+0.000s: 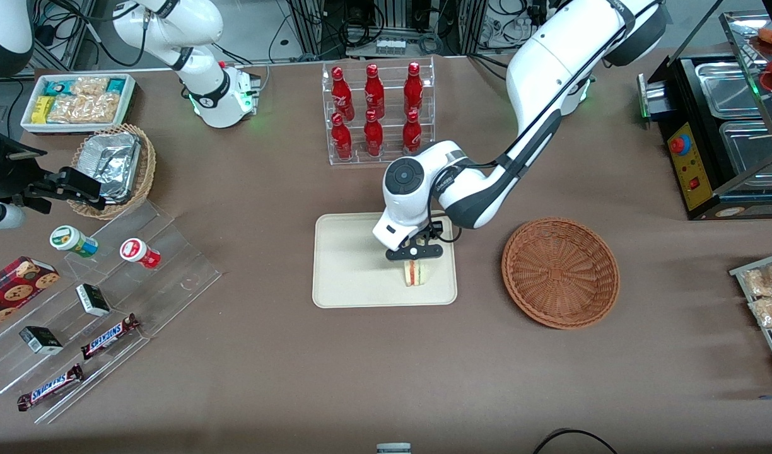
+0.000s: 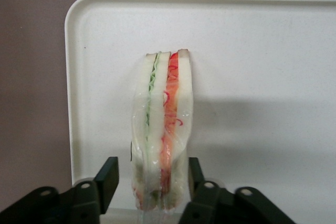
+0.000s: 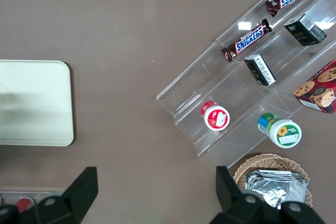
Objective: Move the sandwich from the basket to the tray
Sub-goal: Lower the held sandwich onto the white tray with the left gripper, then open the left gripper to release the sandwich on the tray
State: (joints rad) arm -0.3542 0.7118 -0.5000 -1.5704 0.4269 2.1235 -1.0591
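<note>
Reaching down from the working arm's end of the table, the left arm bends at its wrist above the tray (image 1: 348,265) and carries the gripper (image 1: 415,252) over the tray's basket-side half. The sandwich (image 1: 415,272) stands on its edge on the tray, near the corner closest to the front camera and to the basket (image 1: 560,272). In the wrist view, the gripper (image 2: 152,179) straddles the sandwich (image 2: 161,129); one finger (image 2: 195,171) lies against the bread, while a narrow gap shows at the opposite finger, so the pincer no longer pinches. The round wicker basket lies beside the tray, toward the working arm's end.
</note>
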